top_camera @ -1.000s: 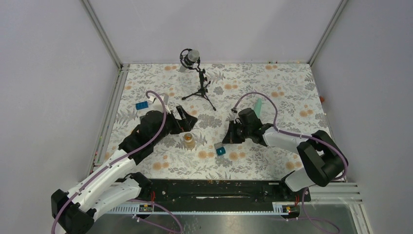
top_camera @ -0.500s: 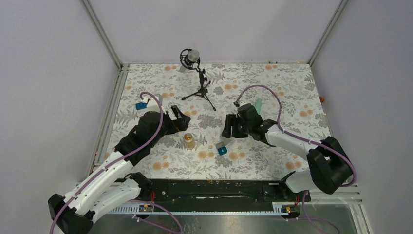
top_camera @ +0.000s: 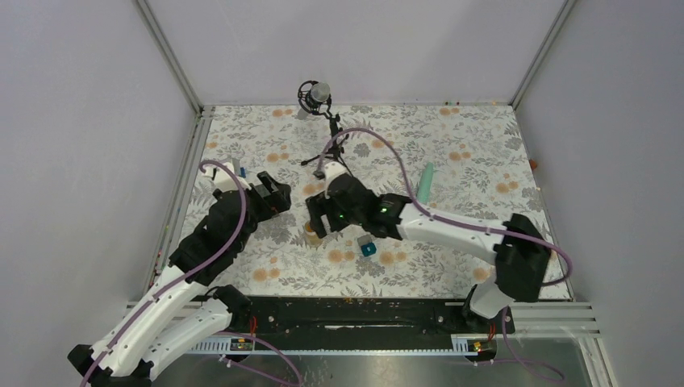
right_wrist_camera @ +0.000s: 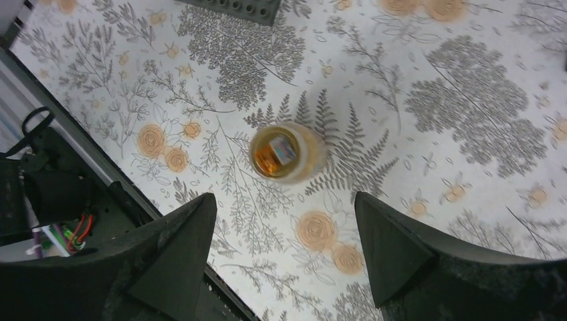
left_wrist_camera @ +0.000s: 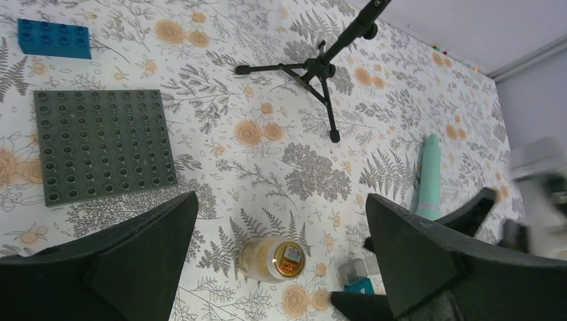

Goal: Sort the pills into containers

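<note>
Pills: a single orange-and-grey block piece in a small clear jar [right_wrist_camera: 309,160] that stands upright on the flowered surface [top_camera: 460,137].
Right fingers: the right fingers [right_wrist_camera: 167,261] are released and spread wide, grasping nothing. They point down at the surface, with the jar framed between them just past their tips and untouched.
Left fingers: the left fingers [left_wrist_camera: 134,261] are also released, wide and empty. The jar sits between them, beyond their tips and well apart.
Another pill: a grey cube [left_wrist_camera: 352,269] and a teal cube [left_wrist_camera: 362,286] touch each other near the jar, by the left arm's right-hand fingertip. The mint-green strip [left_wrist_camera: 428,177] lies farther out past that tip. Whether it holds pills cannot be told.
Step in hand: likely the reach for the jar, before any pouring or sorting.
Next move: probably lower the right fingers around the jar's wall, centre them, then clench gently. The glass looks smooth and could tip.
Elsewhere: a dark studded plate [left_wrist_camera: 100,144] and a blue brick [left_wrist_camera: 53,39] lie beyond the left arm's left-hand fingertip.
</note>
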You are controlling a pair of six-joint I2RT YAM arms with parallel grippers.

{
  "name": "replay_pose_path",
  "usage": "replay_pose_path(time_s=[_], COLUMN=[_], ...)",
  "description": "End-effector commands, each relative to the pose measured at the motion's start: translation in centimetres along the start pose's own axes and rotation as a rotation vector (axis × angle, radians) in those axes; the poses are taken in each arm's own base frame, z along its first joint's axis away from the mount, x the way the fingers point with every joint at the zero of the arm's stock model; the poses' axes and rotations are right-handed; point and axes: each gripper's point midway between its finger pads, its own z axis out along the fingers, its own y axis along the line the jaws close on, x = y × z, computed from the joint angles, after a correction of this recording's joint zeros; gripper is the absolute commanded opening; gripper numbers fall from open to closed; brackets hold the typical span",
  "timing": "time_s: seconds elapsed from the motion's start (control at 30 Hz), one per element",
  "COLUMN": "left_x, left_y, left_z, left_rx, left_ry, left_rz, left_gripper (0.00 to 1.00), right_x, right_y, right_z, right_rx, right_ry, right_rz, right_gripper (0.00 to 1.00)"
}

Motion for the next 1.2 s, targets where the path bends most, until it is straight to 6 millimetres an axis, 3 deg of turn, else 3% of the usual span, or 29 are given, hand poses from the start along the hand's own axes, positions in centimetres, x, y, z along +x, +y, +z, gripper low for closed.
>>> replay_pose_path(time_s=[0.0, 0.17, 0.37, 0.67, 0.83, 1.0, 1.17], left_x=[-1.7, -1.4, -1.3, -0.9, -0.7, 0.5, 2.2], left_y=[0.9, 1.3, 1.7, 1.7, 1.5, 0.4, -2.8], left_z=[-0.4, -0.5, -0.5, -0.4, -0.3, 0.1, 0.4], left_rx=[-0.047, -0.060, -0.071, -0.069, -0.057, 0.006, 0.178], left_ry=[-0.069, -0.070, -0.078, -0.067, -0.054, -0.004, 0.075], left_rz=[-0.028, -0.027, -0.032, -0.037, -0.030, -0.002, 0.039], left_gripper=[0.99, 0.99, 0.99, 0.99, 0.99, 0.99, 0.99], right_x=[0.5, 1.0, 1.5, 1.3, 0.0, -2.5, -3.4], right_y=[1.4, 0.3, 0.3, 1.3, 1.0, -0.4, -0.9], right_z=[3.1, 5.5, 6.8, 7.8, 6.3, 2.9, -1.1], right_rx=[0.076, 0.214, 0.218, 0.187, 0.196, 0.170, -0.001], right_ry=[0.048, 0.082, 0.088, 0.075, 0.031, -0.025, -0.021], right_rz=[-0.143, -0.137, -0.134, -0.083, -0.055, 0.013, -0.003], right_gripper=[0.83, 0.84, 0.81, 0.43, 0.28, 0.26, 0.26])
